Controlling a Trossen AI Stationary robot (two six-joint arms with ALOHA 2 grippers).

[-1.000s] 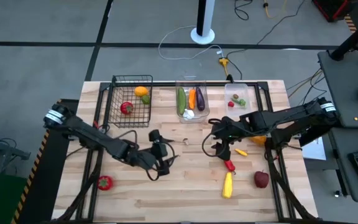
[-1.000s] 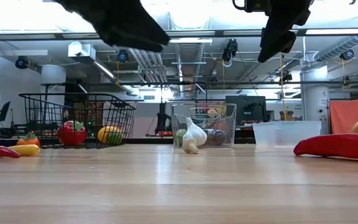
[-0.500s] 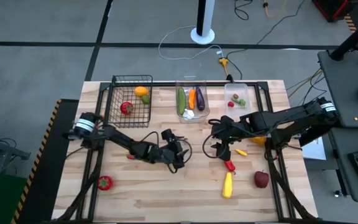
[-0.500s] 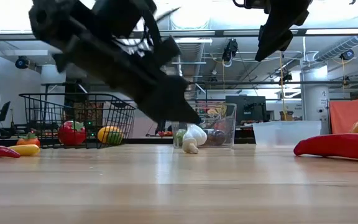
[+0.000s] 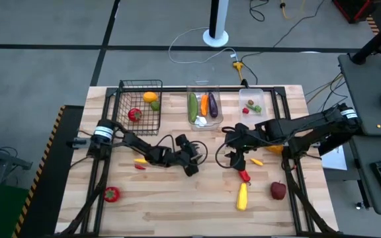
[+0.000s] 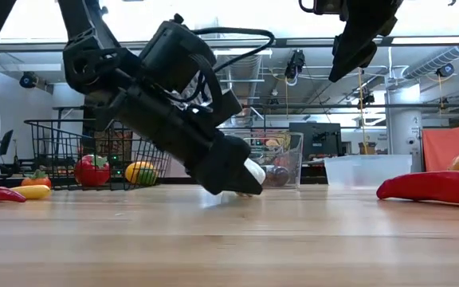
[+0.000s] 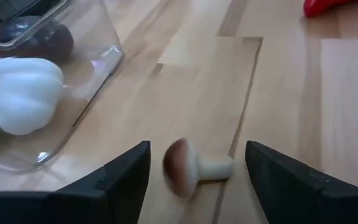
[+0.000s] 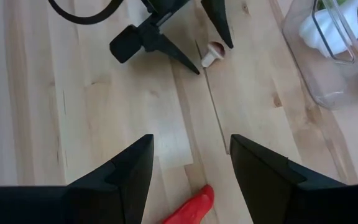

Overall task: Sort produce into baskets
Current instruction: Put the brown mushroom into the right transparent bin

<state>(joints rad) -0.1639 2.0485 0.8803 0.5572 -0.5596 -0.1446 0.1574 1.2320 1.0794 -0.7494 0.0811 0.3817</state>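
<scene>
A small brown-capped mushroom (image 7: 194,171) lies on its side on the wooden table, just in front of the clear bin (image 7: 73,93) that holds a white garlic (image 7: 17,93). My left gripper (image 5: 196,155) is low at the tabletop and open, one finger on each side of the mushroom (image 8: 213,53), with a gap showing on both sides. My right gripper (image 5: 233,158) hangs open above the table right of centre, holding nothing, over a red chili (image 8: 188,208). The black wire basket (image 5: 139,106) stands at the far left.
The clear bin (image 5: 204,109) holds cucumber, eggplant and garlic; a shallow clear bin (image 5: 253,104) stands to its right. Loose produce: red pepper (image 5: 112,194), small chilies (image 5: 139,163), yellow pepper (image 5: 243,196), red apple (image 5: 278,190), red chili (image 5: 244,175).
My left gripper has swung from the table's middle toward the right and far side and come down from well above the table to the tabletop, ending around the mushroom in front of the clear bin.
</scene>
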